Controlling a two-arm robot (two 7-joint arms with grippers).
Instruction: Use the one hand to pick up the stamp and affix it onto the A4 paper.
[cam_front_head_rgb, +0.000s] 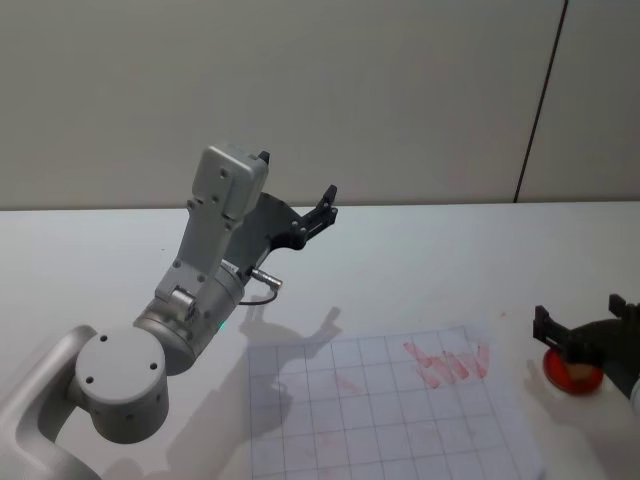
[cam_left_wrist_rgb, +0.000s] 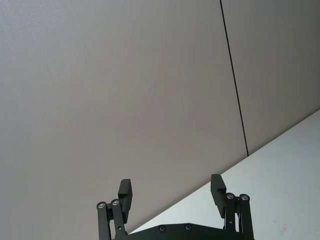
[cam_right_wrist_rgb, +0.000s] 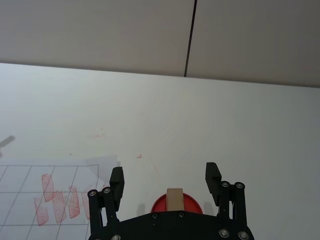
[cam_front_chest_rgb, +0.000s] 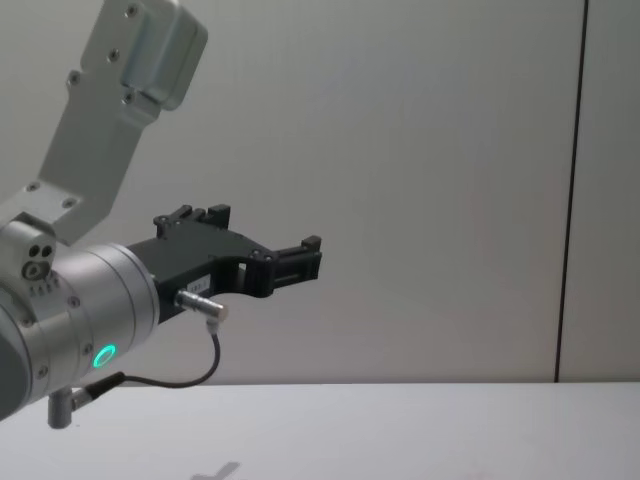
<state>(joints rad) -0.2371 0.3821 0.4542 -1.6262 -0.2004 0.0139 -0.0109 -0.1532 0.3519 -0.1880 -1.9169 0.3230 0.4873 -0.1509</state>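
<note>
Right gripper (cam_right_wrist_rgb: 165, 175): low over the tabletop (cam_front_head_rgb: 420, 250) on the robot's right, just off the right edge of the paper. Its fingers are spread wide and it holds nothing.
Stamp (cam_right_wrist_rgb: 174, 197): a small light-brown block standing upright on a round red pad (cam_right_wrist_rgb: 192, 204).
Stamp and right gripper: in the right wrist view the block sits in the gap between the two black fingers, back toward the palm rather than at the fingertips. It is clear of both fingers, roughly centred between them.
Red pad: rests on the tabletop near the paper's right edge, partly covered by the gripper body in the head view.
A4 paper (cam_front_head_rgb: 390, 410): a grid-lined sheet lying flat on the near middle of the tabletop, with a row of slanted red marks (cam_front_head_rgb: 450, 360) near its far right corner.
Left gripper (cam_left_wrist_rgb: 170, 182): raised well above the tabletop on the robot's left, aimed toward the wall, fingers apart and empty, far from the stamp.
</note>
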